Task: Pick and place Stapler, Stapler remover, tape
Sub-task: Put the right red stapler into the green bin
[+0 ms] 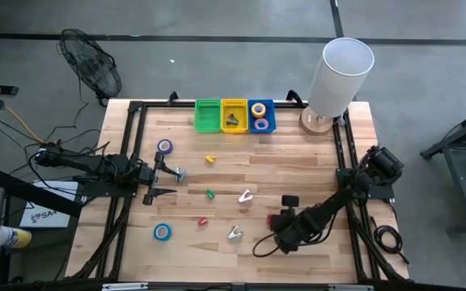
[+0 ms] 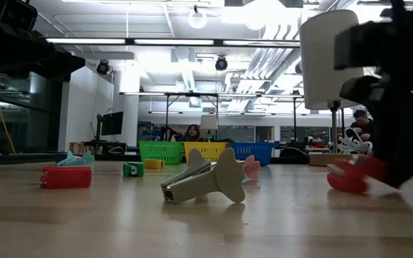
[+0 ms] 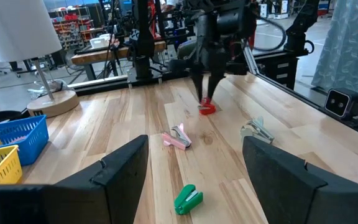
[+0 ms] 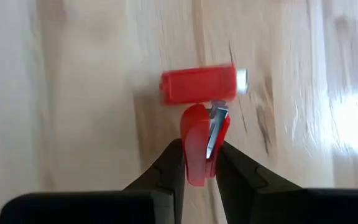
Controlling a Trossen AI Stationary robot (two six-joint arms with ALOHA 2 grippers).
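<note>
My right jaws [image 4: 199, 163] were pinched on a red staple remover [image 4: 202, 149], just above the desk [image 1: 298, 162] near its front right, a small red stapler [image 4: 199, 85] lying just beyond it. My left jaws [image 1: 168, 182] stood wide open and empty at the left side, with a purple tape roll [image 1: 164, 146] and a blue tape roll [image 1: 162, 232] lying nearby on either side.

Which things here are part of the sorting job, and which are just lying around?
Job: tape roll, green stapler, pink staple remover, red staple remover pinched in the right gripper, sorting bins.
Lying about: lamp, fan.
</note>
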